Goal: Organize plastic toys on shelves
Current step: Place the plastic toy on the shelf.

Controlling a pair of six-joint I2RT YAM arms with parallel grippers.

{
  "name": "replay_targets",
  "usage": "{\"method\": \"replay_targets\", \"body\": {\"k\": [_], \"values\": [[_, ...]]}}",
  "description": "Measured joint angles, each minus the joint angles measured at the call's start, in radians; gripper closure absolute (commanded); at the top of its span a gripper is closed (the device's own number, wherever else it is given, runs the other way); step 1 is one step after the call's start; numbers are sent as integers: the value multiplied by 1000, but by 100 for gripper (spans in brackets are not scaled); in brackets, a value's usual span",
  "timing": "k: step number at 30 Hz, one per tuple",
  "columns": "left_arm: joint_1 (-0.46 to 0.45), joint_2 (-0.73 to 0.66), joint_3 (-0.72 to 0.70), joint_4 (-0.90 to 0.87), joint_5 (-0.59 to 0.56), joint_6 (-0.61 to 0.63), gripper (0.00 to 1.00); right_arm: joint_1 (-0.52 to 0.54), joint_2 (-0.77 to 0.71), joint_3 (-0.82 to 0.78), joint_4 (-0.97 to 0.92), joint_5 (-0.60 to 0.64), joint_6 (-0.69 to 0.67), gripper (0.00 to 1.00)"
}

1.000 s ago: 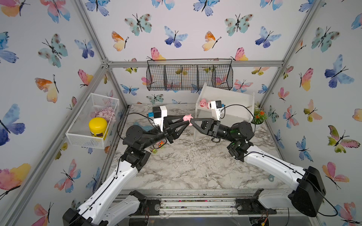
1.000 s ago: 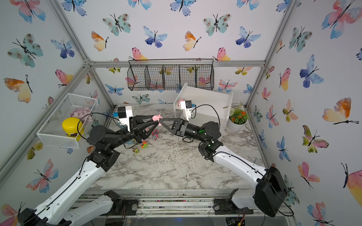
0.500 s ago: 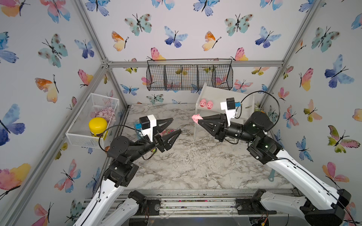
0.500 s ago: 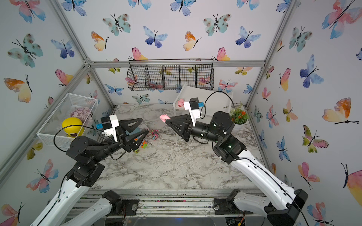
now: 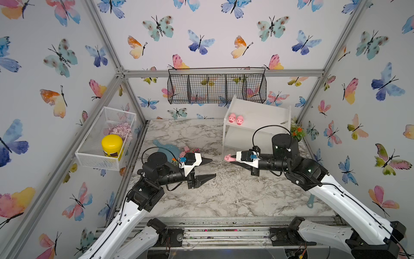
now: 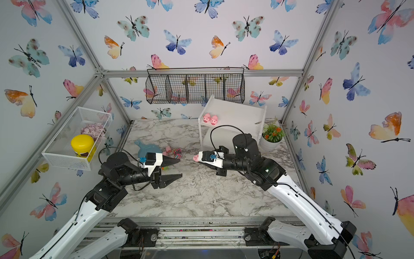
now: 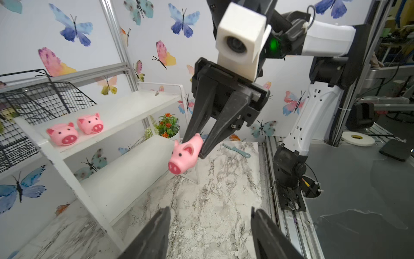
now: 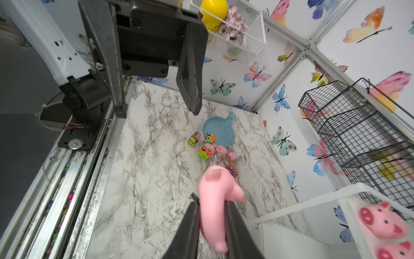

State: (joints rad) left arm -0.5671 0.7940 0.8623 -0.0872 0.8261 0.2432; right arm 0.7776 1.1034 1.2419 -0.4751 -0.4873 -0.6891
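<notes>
Drawn apart since a second ago, we are pinching the pink pig (image 7: 184, 154) in our right gripper (image 7: 194, 148) near the shelf (image 5: 257, 116), our left gripper (image 5: 213, 168) hanging spread, the label on the yellow jar (image 5: 112, 144) unreadable.

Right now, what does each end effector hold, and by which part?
Right end effector: pink pig figure, pinched at its rear, behind the ears. Left end effector: open, holding nothing.

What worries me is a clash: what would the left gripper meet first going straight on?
Probably the glossy pink plastic pig figure held in the right gripper, which faces the open left gripper; heights are hard to judge.
</notes>
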Motion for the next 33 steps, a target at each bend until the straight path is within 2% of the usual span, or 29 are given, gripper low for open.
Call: {"method": "replay_targets", "body": {"k": [5,14,27,30,33], "values": [[-36,89,38,-38,-2,100,45,2,4,-3,-56,23,-106,79],[-37,211,99,-46,-13,200,50,22,15,-3,-115,60,-212,79],[-88,314,153,-89,-13,268,53,29,23,-3,-132,65,-251,79],[-90,330,165,-93,-14,275,59,31,27,-3,-133,65,-255,79],[-90,340,174,-98,-14,282,61,34,28,-3,-134,66,-258,79]]}}
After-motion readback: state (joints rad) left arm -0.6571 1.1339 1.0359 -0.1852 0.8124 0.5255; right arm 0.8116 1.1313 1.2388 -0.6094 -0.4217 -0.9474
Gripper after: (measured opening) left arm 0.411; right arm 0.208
